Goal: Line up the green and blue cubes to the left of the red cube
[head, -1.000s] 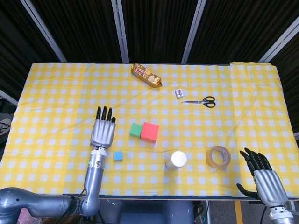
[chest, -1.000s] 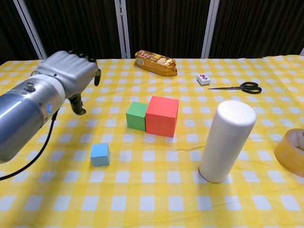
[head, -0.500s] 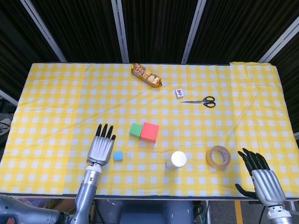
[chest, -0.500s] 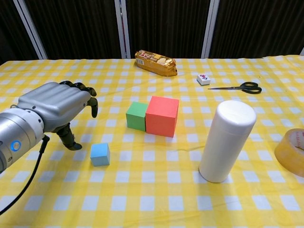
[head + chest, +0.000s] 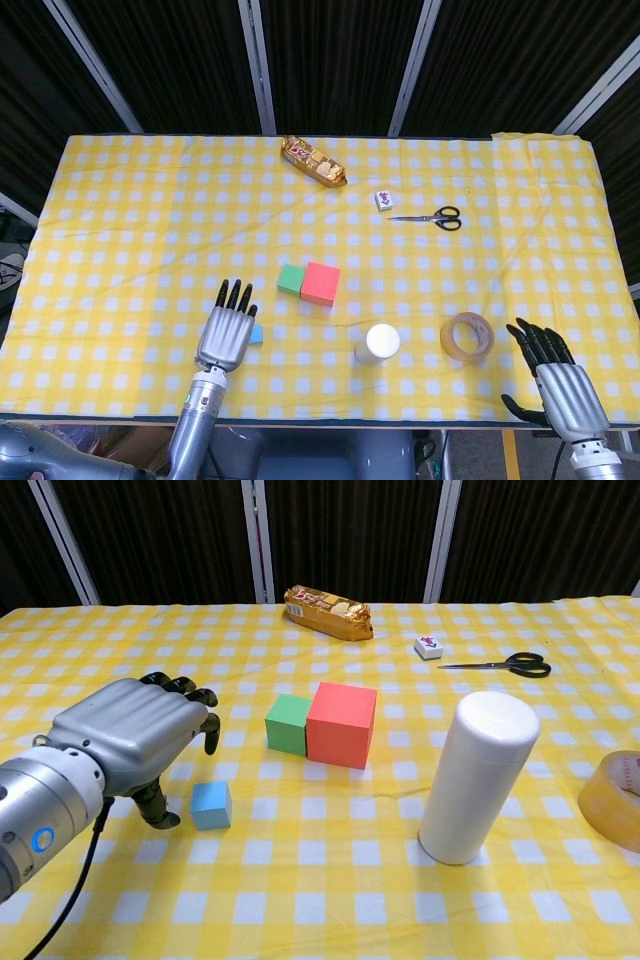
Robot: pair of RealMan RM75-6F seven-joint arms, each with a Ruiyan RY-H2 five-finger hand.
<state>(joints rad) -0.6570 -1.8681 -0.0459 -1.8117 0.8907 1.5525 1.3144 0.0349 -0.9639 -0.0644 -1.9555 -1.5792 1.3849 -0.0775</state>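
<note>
A yellow-and-white checked table (image 5: 120,200) holds three cubes. The red cube (image 5: 341,724), the largest, sits near the middle, with the green cube (image 5: 289,724) already touching its left side. The small blue cube (image 5: 211,804) lies apart, nearer the front and further left.

The left hand (image 5: 135,738) hovers just left of the blue cube, palm down, fingers spread and loosely curved, holding nothing. To do this step well, it should probably settle over the blue cube, pinch its sides squarely, then set it flush left of the green cube without nudging the pair. The right hand (image 5: 565,377) hovers at the table's front right edge, fingers spread and empty.

Counted from large to small: one white cylinder (image 5: 476,775), one snack packet (image 5: 328,612), one tape roll (image 5: 467,336), one pair of scissors (image 5: 430,217), one small tile (image 5: 383,200).
</note>
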